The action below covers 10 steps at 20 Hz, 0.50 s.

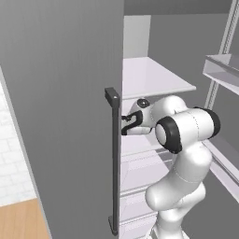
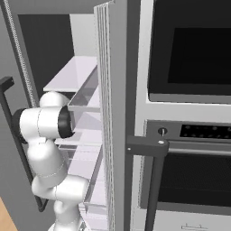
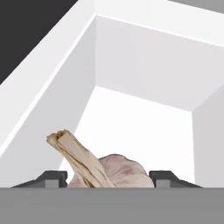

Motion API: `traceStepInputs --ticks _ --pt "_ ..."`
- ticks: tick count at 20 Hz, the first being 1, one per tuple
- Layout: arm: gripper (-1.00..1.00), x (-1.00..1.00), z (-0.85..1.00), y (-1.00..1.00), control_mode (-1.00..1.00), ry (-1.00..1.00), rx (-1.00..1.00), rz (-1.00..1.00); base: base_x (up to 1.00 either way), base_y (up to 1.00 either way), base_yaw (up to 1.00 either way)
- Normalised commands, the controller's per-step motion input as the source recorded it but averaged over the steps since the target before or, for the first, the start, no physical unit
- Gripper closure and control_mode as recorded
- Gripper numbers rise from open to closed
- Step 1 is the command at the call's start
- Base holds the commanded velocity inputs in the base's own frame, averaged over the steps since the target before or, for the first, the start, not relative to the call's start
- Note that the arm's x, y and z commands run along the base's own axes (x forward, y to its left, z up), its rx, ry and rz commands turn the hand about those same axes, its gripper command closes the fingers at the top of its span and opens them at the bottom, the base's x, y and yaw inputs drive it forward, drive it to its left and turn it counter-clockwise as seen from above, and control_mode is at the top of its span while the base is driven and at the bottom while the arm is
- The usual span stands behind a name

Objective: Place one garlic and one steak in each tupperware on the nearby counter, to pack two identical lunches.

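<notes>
- The arm [image 1: 186, 140] reaches into the open fridge, its hand [image 1: 135, 120] tucked behind the edge of the door [image 1: 70, 116] at mid height, level with the white shelves [image 1: 154, 77]. That reach makes sense: the food starts inside, and the lunches get packed elsewhere.
- In the hand view a garlic [image 3: 114, 171] sits right between the two fingertips [image 3: 52, 178], its dry stalk tilted up and to the left.
- The gripper [image 3: 107, 181] has a tip on each side of the bulb, close to it. Whether the pads already press on it I cannot tell; the bulb's lower half is hidden.
- The garlic is at a white open-topped box [image 3: 140, 122], with white walls behind and beside it, so an approach through the open top is the way in.
- My judgement: this is the grasp step for the first garlic, early in the task.
- Risk: the bulb is round and lumpy, so an off-centre pinch could squirt it away.
</notes>
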Motion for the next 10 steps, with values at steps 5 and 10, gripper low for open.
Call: traceStepInputs --ticks 5,10 --pt "1.00 -0.60 0.11 -0.19 -1.00 -0.01 0.01 -0.02 0.00 0.00 0.00" --pt "1.00 -0.88 0.22 -0.24 -1.00 0.00 0.00 -0.09 0.00 0.00 0.00"
